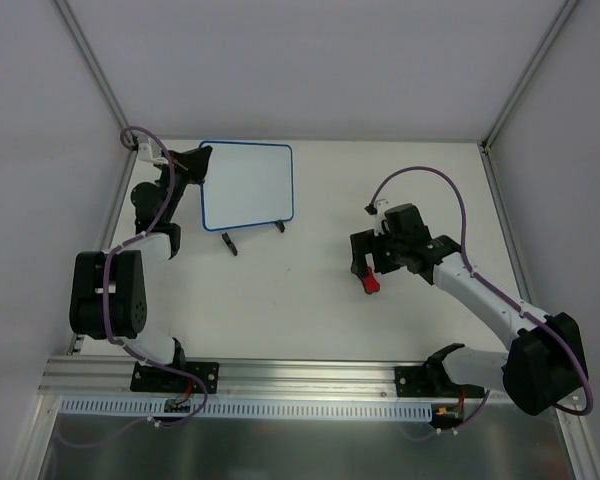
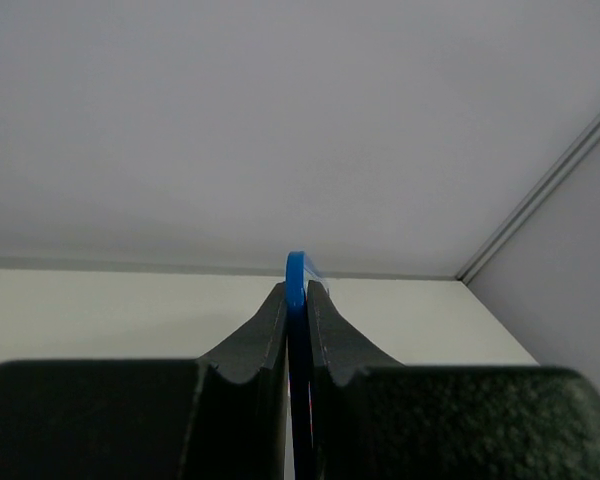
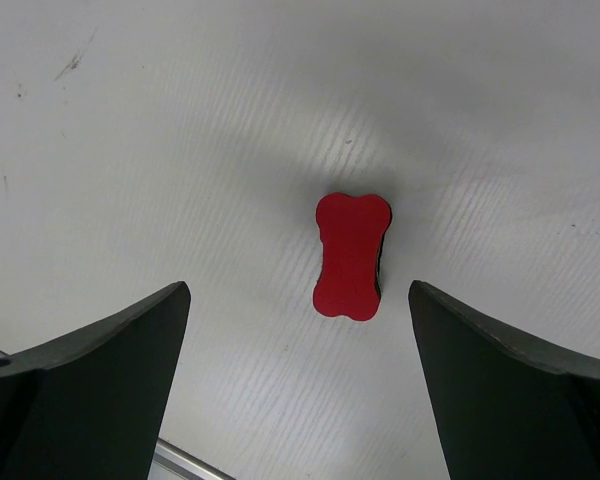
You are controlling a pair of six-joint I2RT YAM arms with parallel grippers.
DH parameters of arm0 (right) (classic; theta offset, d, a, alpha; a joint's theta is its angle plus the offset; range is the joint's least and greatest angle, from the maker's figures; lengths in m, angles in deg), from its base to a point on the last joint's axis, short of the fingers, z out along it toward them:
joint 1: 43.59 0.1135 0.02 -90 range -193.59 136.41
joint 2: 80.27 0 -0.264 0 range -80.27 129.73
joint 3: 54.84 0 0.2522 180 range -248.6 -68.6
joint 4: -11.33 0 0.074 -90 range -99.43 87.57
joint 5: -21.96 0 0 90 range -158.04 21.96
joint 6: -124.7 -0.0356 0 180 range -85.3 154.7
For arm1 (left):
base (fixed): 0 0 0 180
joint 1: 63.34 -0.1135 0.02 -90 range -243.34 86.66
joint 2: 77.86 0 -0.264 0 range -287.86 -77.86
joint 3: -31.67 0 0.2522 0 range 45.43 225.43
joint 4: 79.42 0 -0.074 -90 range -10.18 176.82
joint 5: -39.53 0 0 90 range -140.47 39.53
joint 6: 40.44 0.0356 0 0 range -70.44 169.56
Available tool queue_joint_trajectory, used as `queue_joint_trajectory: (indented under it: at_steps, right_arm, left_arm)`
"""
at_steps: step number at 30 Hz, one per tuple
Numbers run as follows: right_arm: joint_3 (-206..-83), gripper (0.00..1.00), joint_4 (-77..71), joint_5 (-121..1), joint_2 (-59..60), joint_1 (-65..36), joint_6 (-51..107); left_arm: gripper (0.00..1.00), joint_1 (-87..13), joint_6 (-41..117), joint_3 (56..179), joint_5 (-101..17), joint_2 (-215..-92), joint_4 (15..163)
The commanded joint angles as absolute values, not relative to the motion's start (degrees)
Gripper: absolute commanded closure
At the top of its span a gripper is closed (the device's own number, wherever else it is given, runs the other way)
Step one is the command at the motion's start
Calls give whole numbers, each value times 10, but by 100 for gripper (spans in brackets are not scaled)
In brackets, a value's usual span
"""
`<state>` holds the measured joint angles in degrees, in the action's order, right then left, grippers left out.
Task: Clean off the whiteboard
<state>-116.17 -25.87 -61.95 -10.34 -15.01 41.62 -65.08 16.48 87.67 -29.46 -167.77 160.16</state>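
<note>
Blue-rimmed white whiteboard [image 1: 248, 185]; red eraser [image 3: 351, 256]; off-white table [image 1: 310, 315].

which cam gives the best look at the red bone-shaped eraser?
Right wrist: the small red bone-shaped eraser sits mid-frame, whole outline visible, framed by the open right gripper. Top external shows it tiny, beside that gripper. Left wrist doesn't show it.

**Red eraser lies below wide-spread fingers**

Looking down past the right gripper [image 3: 298, 290], its two dark fingers [image 3: 95, 390] stand far apart, one at seven o'clock and the other at five o'clock. A small red bone-shaped eraser [image 3: 351, 256] lies flat on the white table [image 3: 180, 150] just right of centre. Its long axis runs twelve to six, and it touches neither finger. Faint dark scuffs [image 3: 73, 64] mark the table towards ten o'clock. A sliver of metal rail [image 3: 185, 463] shows near seven o'clock.
</note>
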Motion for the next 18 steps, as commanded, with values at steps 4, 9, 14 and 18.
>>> queue_joint_trajectory:
  at_steps: [4, 9, 14, 18]
  right_arm:
    - [-1166, 4, -262, -600, -122, -153, 418]
    - [-1163, 4, -265, -593, -129, -153, 416]
    - [-1158, 4, -264, -590, -133, -153, 412]
    - [-1154, 4, -265, -589, -135, -153, 409]
  left_arm:
    - [100, -669, 249, 853, -178, -1710, 1680]
    - [100, -678, 298, 856, -143, -1733, 1649]
    - [100, -683, 349, 858, -132, -1745, 1607]
    - [100, -682, 414, 863, -130, -1745, 1545]
